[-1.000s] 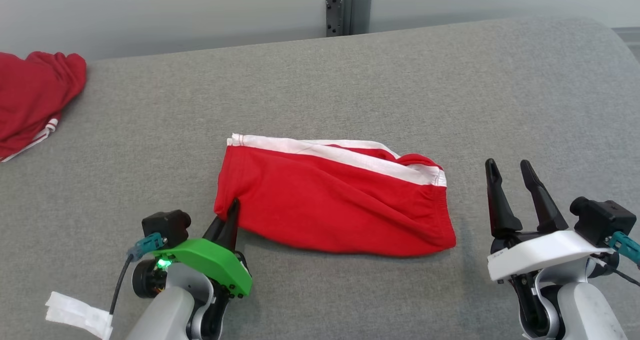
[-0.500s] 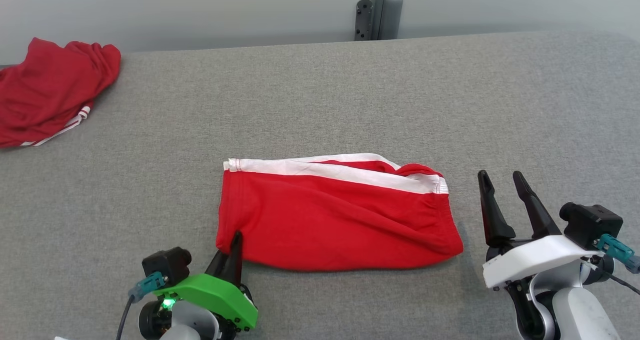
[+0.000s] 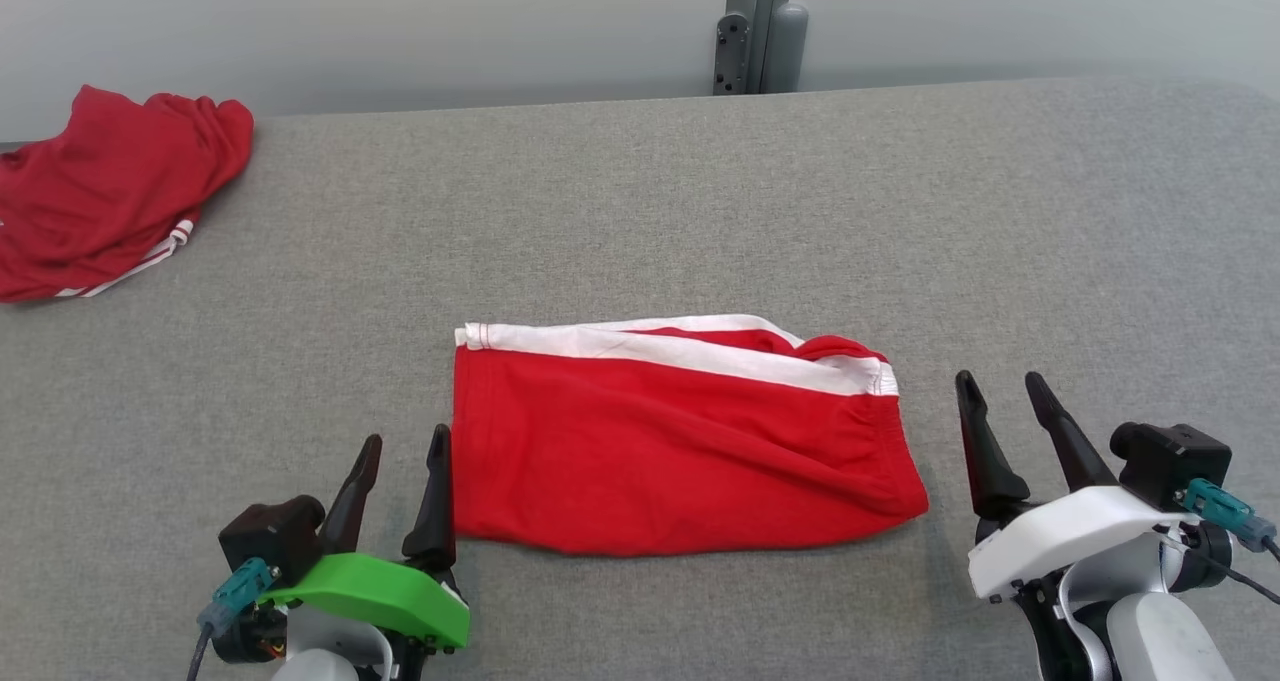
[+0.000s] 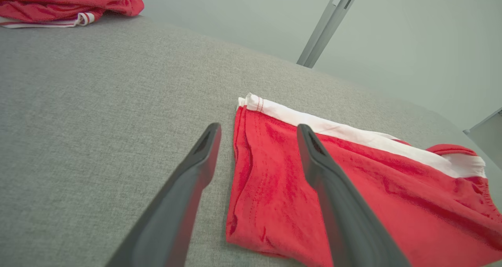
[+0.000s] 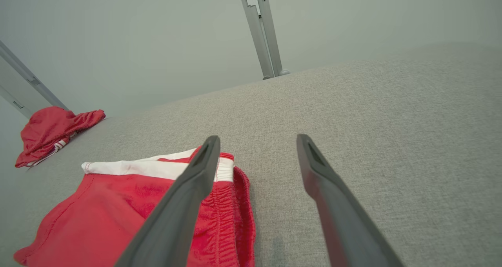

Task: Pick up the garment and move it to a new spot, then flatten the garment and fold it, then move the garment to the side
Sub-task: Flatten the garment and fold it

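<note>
We note garment (image 3: 680,441) long axis L–R, white band (image 3: 640,339) on far side, prob. folded; L gripper (image 3: 406,436), R gripper (image 3: 998,377) both spread.

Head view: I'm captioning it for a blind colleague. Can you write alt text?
A folded red garment with a white band lies on a grey fabric surface, flanked by the open left gripper and open right gripper. A second red garment sits bunched at the far left.
</note>
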Robot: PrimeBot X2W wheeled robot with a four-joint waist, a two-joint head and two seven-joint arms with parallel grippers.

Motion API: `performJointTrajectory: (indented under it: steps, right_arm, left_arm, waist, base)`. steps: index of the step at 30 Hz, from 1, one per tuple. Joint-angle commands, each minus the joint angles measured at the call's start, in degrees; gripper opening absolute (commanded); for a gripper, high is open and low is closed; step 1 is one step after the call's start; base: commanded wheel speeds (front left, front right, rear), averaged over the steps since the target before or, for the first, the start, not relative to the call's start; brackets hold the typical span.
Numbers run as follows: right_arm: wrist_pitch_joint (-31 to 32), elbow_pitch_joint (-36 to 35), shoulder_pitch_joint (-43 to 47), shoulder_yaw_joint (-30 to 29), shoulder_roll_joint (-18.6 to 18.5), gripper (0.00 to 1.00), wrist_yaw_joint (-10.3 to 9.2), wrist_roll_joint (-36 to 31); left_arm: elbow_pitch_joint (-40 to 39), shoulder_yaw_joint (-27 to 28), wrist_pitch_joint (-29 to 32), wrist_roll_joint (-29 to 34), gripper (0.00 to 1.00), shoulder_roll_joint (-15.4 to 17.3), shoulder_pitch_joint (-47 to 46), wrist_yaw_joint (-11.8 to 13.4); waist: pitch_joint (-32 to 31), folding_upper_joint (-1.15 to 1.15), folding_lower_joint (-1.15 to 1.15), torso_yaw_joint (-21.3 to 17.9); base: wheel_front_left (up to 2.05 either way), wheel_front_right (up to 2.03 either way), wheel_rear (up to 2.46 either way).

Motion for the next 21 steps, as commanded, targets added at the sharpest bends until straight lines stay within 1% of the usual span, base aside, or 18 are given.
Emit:
performJointTrajectory:
  steps: [1,5,10,15,21]
  right_arm:
    - [0.60,0.24,0.75,0.29,-0.30,1.00,-0.04,-0.54]
    - [3.02,1.66,1.02,1.95,-1.00,1.00,-0.04,0.27]
    - [5.60,5.05,-0.52,3.57,-2.96,1.00,-0.04,1.17]
    - [8.17,10.02,-3.44,5.67,-5.24,1.00,-0.04,2.77]
    - [12.08,17.12,-8.40,8.92,-7.37,1.00,-0.05,6.81]
  left_arm:
    - [-1.05,0.38,-0.43,1.19,1.00,0.53,1.06,0.53]
    - [-4.60,1.18,-0.77,2.76,1.00,0.78,2.29,1.14]
    - [-8.44,1.77,-0.84,3.77,1.00,-0.14,3.96,1.90]
    - [-10.74,1.82,-0.89,4.41,1.00,-0.39,4.83,2.40]
    - [-11.44,1.84,-0.91,4.74,1.00,-0.69,4.67,2.44]
  waist:
    - [-0.37,0.00,0.00,0.55]
    - [-0.81,0.00,0.00,1.44]
    - [-0.87,0.00,0.00,2.68]
    - [-0.32,0.00,0.00,3.99]
    - [0.75,0.00,0.00,5.51]
  base:
    - [0.00,0.00,0.00]
    - [0.00,0.00,0.00]
    - [0.00,0.00,0.00]
    - [0.00,0.00,0.00]
    - [0.00,0.00,0.00]
